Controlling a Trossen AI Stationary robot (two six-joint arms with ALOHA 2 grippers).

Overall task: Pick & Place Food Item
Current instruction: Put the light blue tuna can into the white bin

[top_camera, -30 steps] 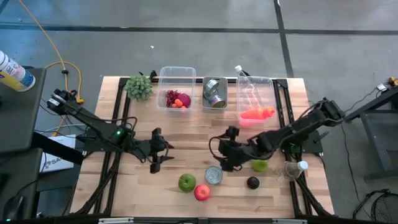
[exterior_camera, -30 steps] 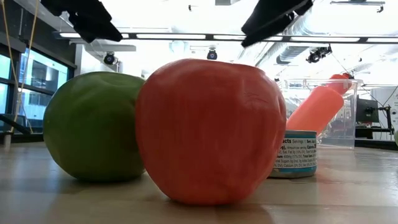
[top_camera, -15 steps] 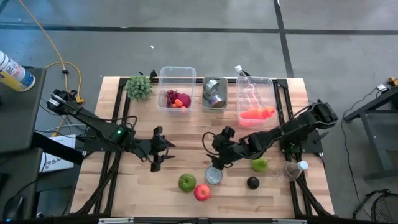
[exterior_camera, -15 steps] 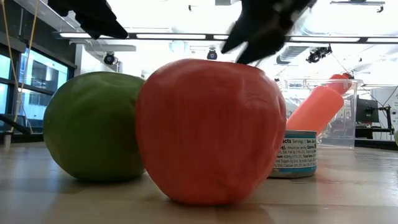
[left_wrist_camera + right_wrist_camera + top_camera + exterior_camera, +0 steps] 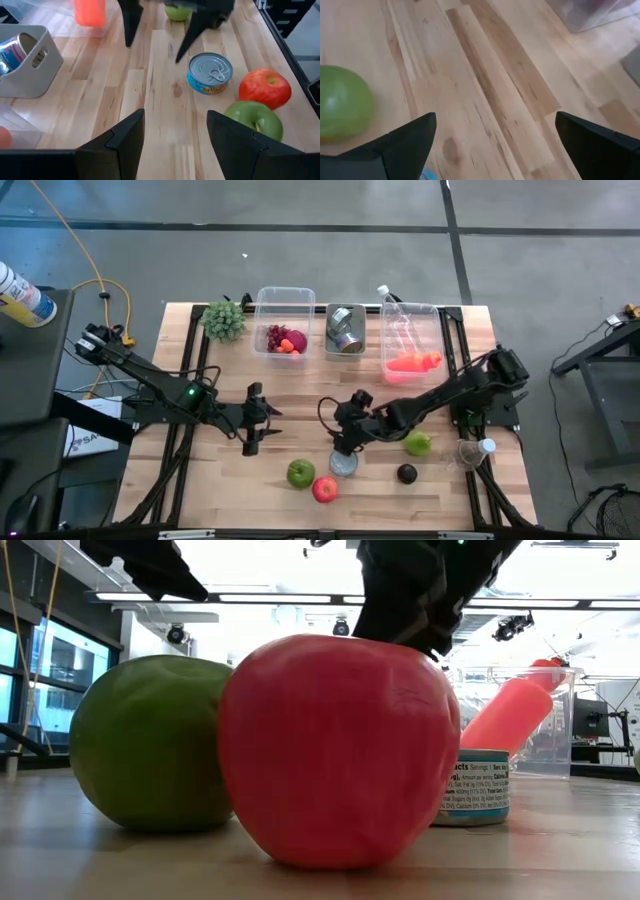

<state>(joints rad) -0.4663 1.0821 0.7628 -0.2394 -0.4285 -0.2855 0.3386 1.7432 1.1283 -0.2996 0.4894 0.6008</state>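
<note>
My right gripper (image 5: 343, 442) hangs with jaws spread wide and empty just above the tuna can (image 5: 343, 463), near the green apple (image 5: 300, 473) and red apple (image 5: 325, 489) that sit touching at the worktop's (image 5: 300, 400) front edge. My left gripper (image 5: 258, 420) waits mid-worktop, jaws partly spread, holding nothing. By my reading no pick has begun: the clear bin (image 5: 284, 320) already holds some fruit, while both apples, a pear-like green fruit (image 5: 418, 444) and a dark fruit (image 5: 406, 473) remain loose
</note>
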